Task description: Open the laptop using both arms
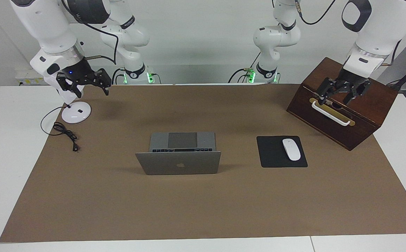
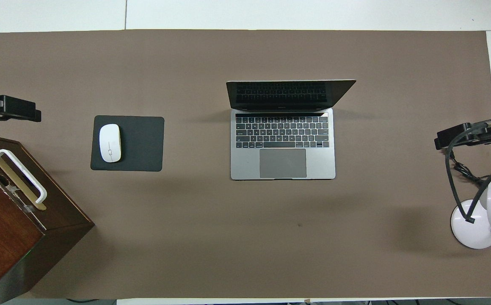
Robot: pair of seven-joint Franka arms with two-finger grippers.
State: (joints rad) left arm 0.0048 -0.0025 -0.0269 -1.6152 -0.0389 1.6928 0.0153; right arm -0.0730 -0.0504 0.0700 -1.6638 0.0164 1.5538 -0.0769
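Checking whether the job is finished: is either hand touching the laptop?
Apart. The facing view shows the right hand over the lamp base, the left hand over the wooden box, bare mat around the laptop.

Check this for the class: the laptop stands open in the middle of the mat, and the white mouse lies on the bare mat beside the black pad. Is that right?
One detail is wrong. The white mouse lies on the black pad, not beside it, as the overhead view shows. The laptop does stand open in the middle of the mat.
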